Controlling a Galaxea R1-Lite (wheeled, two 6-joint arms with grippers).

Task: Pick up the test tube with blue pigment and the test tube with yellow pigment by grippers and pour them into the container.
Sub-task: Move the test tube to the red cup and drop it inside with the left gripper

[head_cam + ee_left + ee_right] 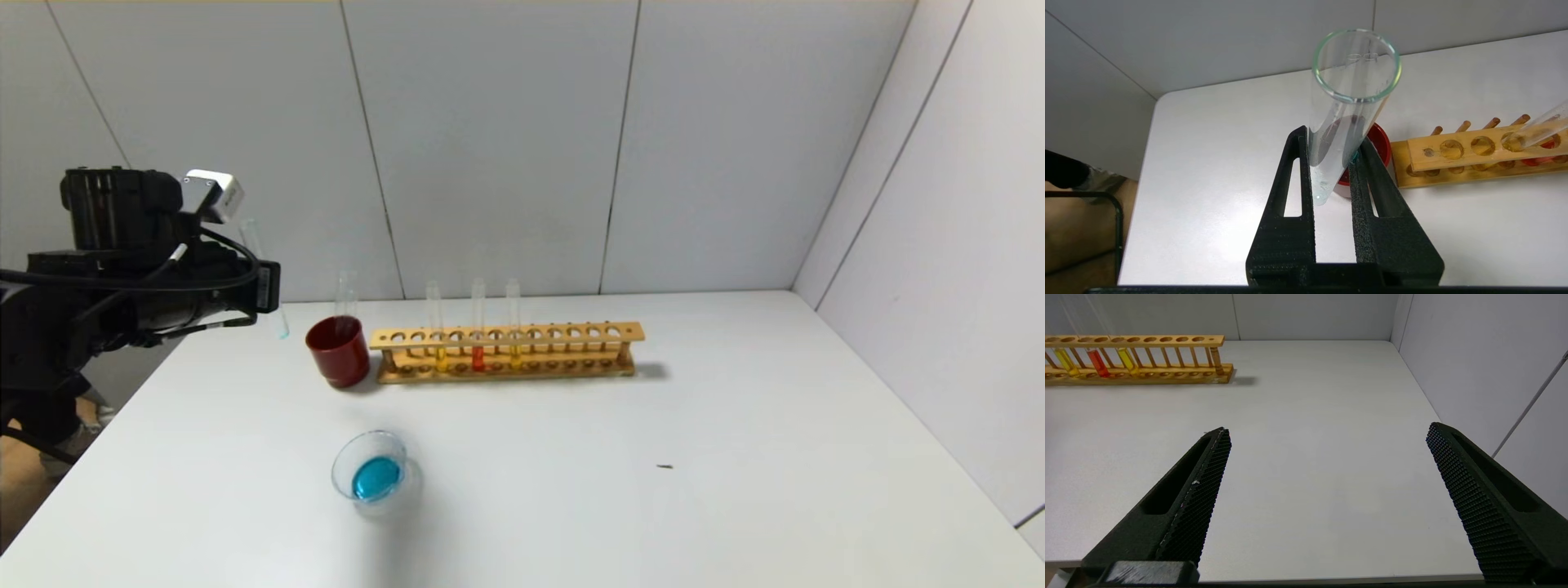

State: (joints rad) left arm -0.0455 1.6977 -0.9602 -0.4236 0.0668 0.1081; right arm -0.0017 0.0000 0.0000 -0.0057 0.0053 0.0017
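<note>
Left end effector [1333, 163] at 9 o'clock above white worktop [571, 457], clamped on emptied clear glass test tube with blue pigment [1345, 114], upright. Clear round glass dish [371, 471] at 7 o'clock, blue liquid inside. Yellow-liquid glass tube [436, 331] in wooden rack [506, 351]. Right end effector [1327, 498] spread wide, holding nothing.

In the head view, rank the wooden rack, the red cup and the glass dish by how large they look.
1. Wooden rack, clearly the largest, spanning many tube holes.
2 and 3. Glass dish and red cup look about alike; the dish sits nearer the camera, so I will not rank them.
</note>
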